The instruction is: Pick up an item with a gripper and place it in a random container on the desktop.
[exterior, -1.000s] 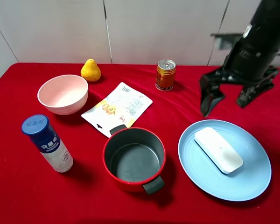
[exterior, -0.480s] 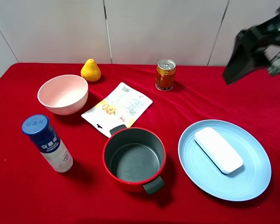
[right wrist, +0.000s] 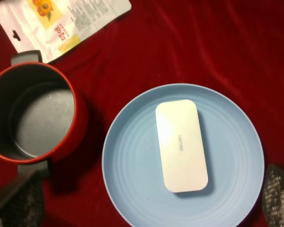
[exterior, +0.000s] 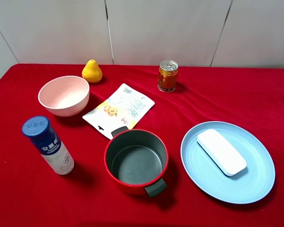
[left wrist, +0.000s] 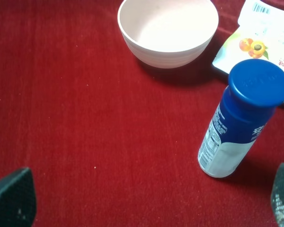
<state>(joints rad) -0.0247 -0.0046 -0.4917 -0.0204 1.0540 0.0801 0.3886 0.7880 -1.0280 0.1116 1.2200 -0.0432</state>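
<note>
Bar [exterior: 221, 152] lies flat on plate [exterior: 255, 187], free of both grippers. Looks light, rigid, smooth, likely slippery; best pinched across its short width. Both grippers' fingers spread apart, empty.

L claw [left wrist: 142, 208]: only finger tips at frame edge | R claw [right wrist: 146, 196]: same | pouch [left wrist: 262, 35] cut off

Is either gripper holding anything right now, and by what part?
Nothing is held. The left gripper and right gripper are both open with nothing between their fingertips. The white bar lies free on the blue plate.
</note>
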